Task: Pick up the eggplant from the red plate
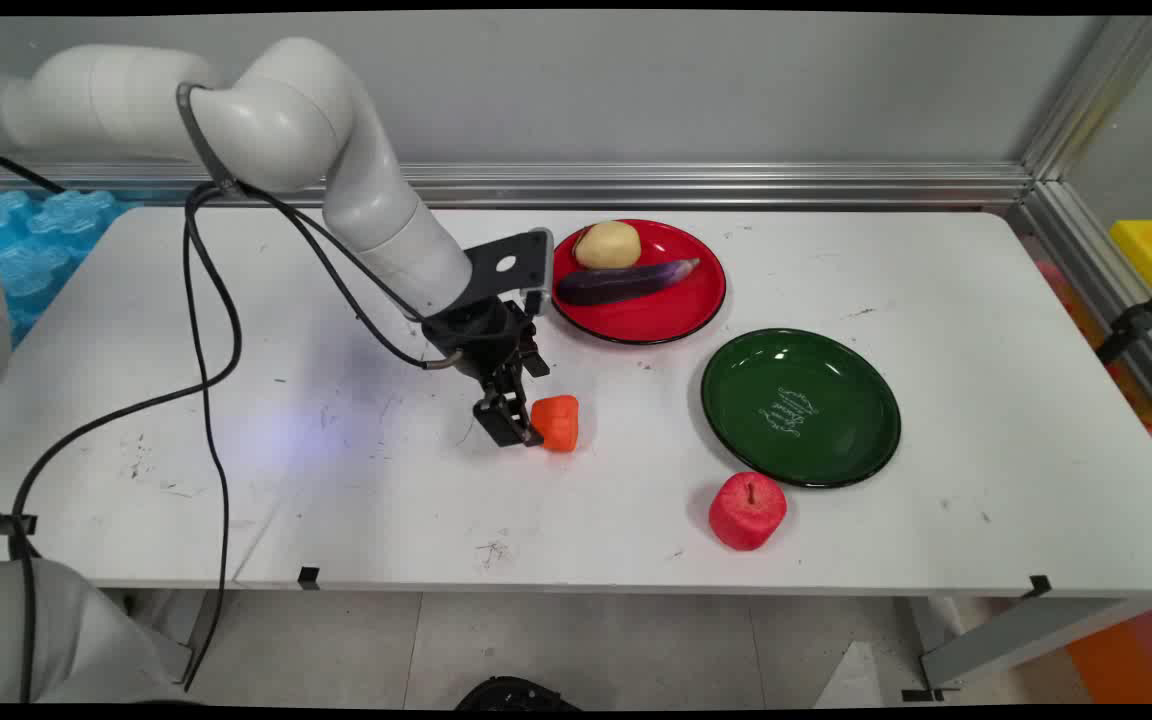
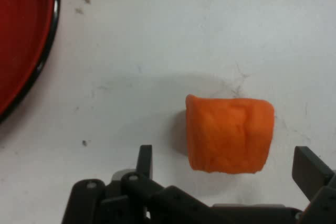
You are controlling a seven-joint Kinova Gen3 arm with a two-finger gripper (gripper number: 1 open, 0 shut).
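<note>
An orange, blocky piece of toy food (image 1: 557,422) lies on the white table (image 1: 986,330), a little left of centre. My gripper (image 1: 534,432) is down at the table and open. In the hand view the orange piece (image 2: 230,134) sits between the two fingers (image 2: 145,157), with a gap on each side, wider on the left. Nothing is held.
Just behind the hand stands a red plate (image 1: 656,318) holding a potato (image 1: 607,244) and a purple eggplant (image 1: 626,281); its rim (image 2: 37,66) shows in the hand view. A green plate (image 1: 726,400) lies to the right, and a red apple (image 1: 747,510) sits in front of it.
</note>
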